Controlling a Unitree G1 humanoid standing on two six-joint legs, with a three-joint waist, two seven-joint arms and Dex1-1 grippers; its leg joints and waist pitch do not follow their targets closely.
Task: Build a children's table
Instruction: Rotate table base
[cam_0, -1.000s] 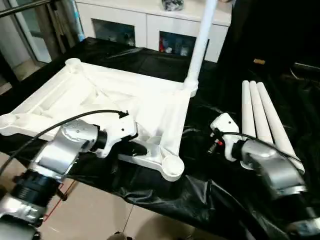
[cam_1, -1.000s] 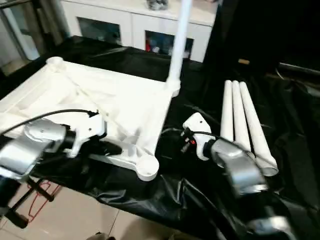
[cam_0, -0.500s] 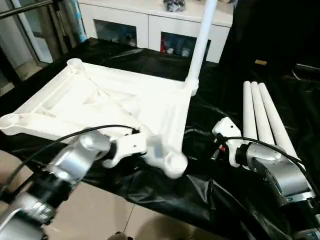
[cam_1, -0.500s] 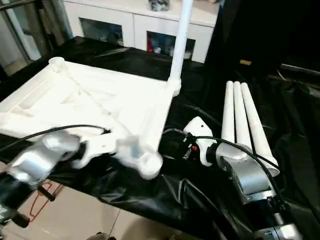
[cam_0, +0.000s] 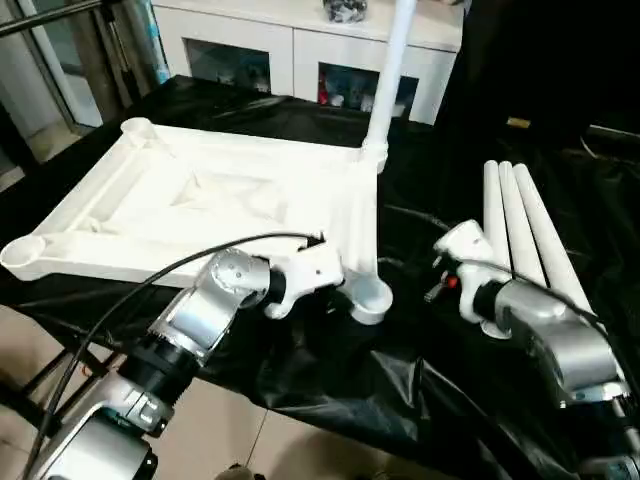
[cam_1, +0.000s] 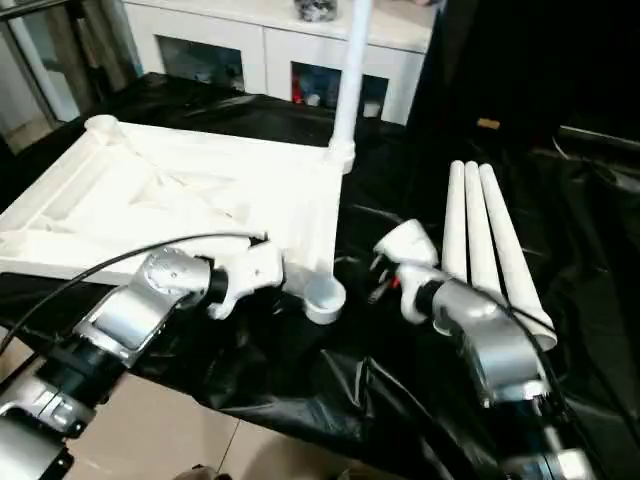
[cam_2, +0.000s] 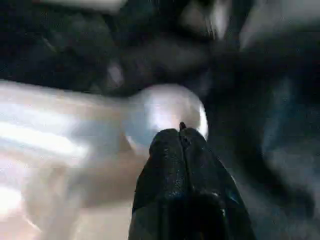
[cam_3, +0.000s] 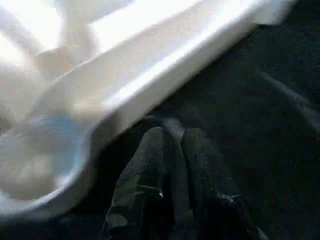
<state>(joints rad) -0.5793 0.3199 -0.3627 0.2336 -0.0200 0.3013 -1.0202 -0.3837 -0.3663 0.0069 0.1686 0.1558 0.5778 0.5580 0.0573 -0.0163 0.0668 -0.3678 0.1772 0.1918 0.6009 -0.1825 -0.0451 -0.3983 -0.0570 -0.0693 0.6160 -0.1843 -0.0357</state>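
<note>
Lying upside down on the black sheet (cam_0: 330, 380) over the work surface, the table top (cam_0: 210, 205) shows its ribbed underside, with a round socket at each of its four corners. One leg (cam_0: 388, 75) stands upright in the far right socket; the near right socket (cam_0: 371, 297) is open and sits at the sheet's near side. Three loose legs (cam_0: 520, 235) lie side by side, touching one another, on the sheet to the right of the top, well apart from it.

The left gripper (cam_2: 181, 131) sits just beside the near right socket, at the top's near edge, with its two black fingers pressed together and nothing between them; in the left wrist view the fingertips meet right in front of the rounded corner. The right gripper (cam_3: 172, 137) rests low over the sheet between the top's right edge and the three loose legs, its fingers (cam_3: 145, 165) a narrow gap apart and holding nothing, pointing toward the same corner socket.

Behind the table, a white cabinet (cam_0: 300, 45) with two glass-fronted compartments stands against the wall.
</note>
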